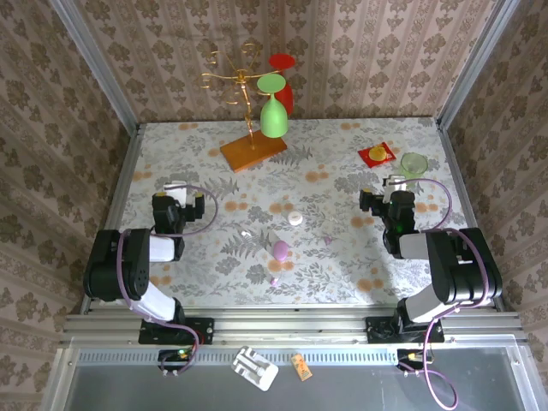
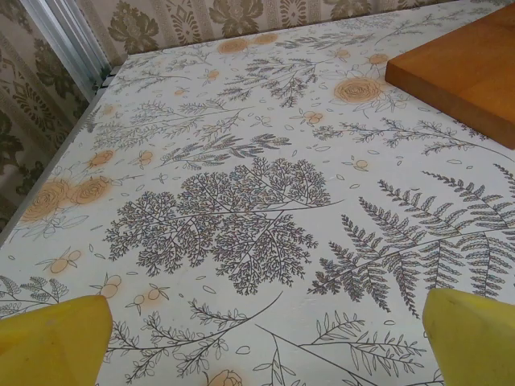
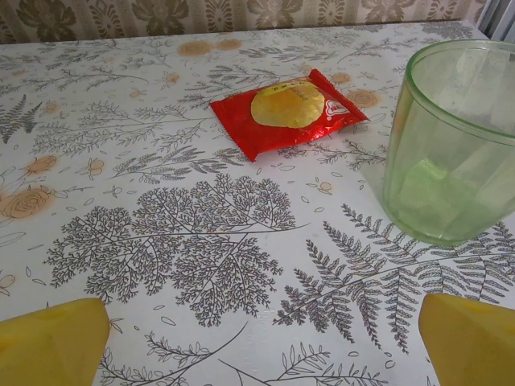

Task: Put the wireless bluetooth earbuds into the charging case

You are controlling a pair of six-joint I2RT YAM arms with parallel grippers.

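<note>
The left jaws are held wide open near the left edge of the bench, with bare bench seen ahead of them. One wooden board is set farther back. In the middle, one charging case is laid, well apart from both arms. Two earbuds are counted: one in front of the case, the other earbud to its right. The right jaws are spread wide too, with one red packet and one green cup close ahead.
</note>
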